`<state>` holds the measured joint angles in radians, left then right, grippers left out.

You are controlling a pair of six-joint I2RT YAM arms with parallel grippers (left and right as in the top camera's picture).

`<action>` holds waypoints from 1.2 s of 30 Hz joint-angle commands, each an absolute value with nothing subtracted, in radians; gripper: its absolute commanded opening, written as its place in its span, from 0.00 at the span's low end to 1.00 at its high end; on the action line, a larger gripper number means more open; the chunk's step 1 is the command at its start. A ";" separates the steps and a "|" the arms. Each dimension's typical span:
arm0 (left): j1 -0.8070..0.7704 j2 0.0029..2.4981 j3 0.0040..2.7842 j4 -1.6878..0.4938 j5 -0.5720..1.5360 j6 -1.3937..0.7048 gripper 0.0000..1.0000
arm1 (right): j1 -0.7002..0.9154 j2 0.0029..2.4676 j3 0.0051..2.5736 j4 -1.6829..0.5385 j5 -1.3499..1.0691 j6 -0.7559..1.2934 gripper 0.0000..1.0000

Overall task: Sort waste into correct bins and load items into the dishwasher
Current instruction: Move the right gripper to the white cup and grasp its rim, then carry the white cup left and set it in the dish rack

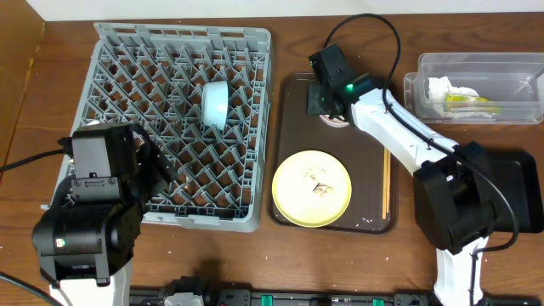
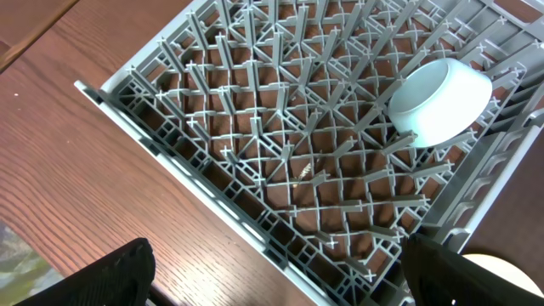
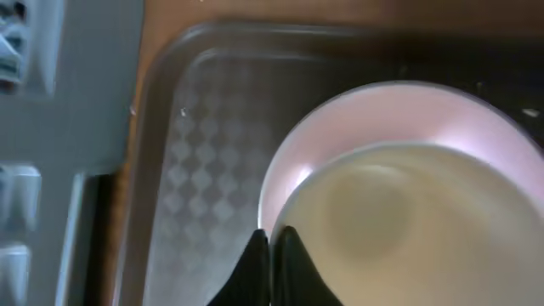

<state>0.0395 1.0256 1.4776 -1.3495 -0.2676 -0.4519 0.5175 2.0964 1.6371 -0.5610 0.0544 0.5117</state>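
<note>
Left gripper (image 2: 276, 262) hangs spread wide and empty over the rack's (image 1: 183, 34) near-left corner. On the brown tray (image 1: 293, 119) mid-table, the plate (image 1: 297, 174) sits at the near end with crumbs (image 1: 321, 187) on it. The chopsticks (image 1: 386, 183) lie along the tray's right edge, long axis near-to-far. Farther in, the bowl (image 1: 214, 104) is tipped on its side among the rack's pegs. At the tray's far end, the right gripper (image 3: 273, 242) is closed tight at the rim of the cup (image 3: 399, 221), upright in the saucer (image 3: 340, 119). It pinches that rim. At the far-right corner of the wooden table (image 1: 255, 263), the tub (image 1: 510, 85) holds the napkin (image 1: 440, 87) and wrapper (image 1: 467, 102).
</note>
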 commanded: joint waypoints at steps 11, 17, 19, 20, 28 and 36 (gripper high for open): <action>0.045 1.025 1.477 -1.350 -0.271 -0.454 0.94 | 0.517 1.974 1.750 -0.575 -0.032 0.538 0.01; 0.045 1.025 1.477 -1.350 -0.270 -0.454 0.94 | 0.533 1.904 1.778 -0.392 -0.348 0.550 0.01; 0.045 1.025 1.477 -1.350 -0.271 -0.454 0.94 | 0.549 1.907 1.778 -0.347 -0.392 0.614 0.01; 0.045 1.025 1.477 -1.350 -0.271 -0.454 0.94 | 0.555 1.909 1.778 -0.334 -0.395 0.641 0.01; 0.045 1.025 1.477 -1.350 -0.270 -0.454 0.94 | 0.719 1.948 1.778 -0.149 -0.513 0.683 0.01; 0.045 1.025 1.477 -1.350 -0.270 -0.454 0.94 | 0.832 2.119 1.778 0.073 -0.610 0.861 0.01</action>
